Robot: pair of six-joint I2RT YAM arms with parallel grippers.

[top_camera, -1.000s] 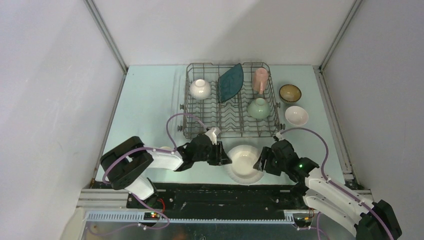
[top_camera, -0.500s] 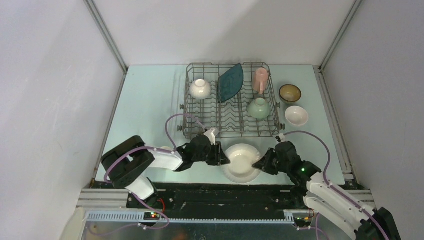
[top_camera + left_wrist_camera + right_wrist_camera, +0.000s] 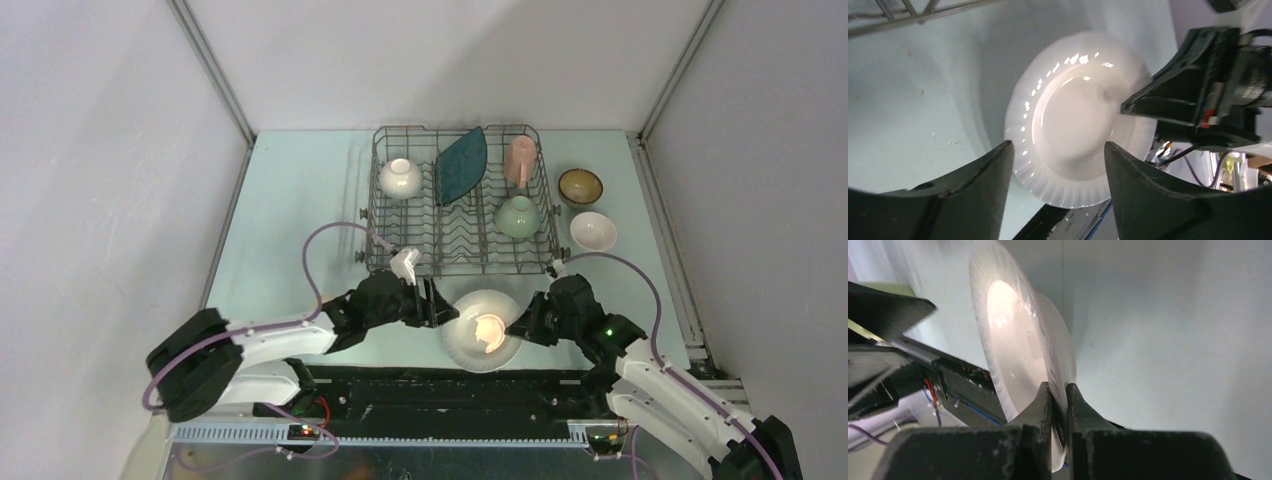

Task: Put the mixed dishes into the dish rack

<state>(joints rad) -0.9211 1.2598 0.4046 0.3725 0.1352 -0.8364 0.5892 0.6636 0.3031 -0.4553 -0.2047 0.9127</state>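
**Top external.** Dish rack (image 3: 462,262) at the far middle of the counter (image 3: 290,220). Loaded in it: white bowl (image 3: 399,178), dark teal square plate (image 3: 462,165) on edge, pink mug (image 3: 520,160), pale green bowl (image 3: 518,216). Just beside the rack's right side, not yet loaded: brown bowl (image 3: 580,185), second white bowl (image 3: 593,231). White round plate (image 3: 482,330) just in front of the rack's near edge, between left gripper (image 3: 435,310) and right gripper (image 3: 520,325). Yellow-green mug mostly hidden behind the left arm. Judged roughly half loaded.

**Left wrist.** Left fingers (image 3: 978,185) stand wide apart, straddling the plate's rim without gripping it. A rack wire crosses the top edge.

**Right wrist.** Right fingers (image 3: 1040,405) are pinched together on the plate's rim; the plate looks tipped up off the counter.

**Markings.** No brand, label or legible writing in any view.
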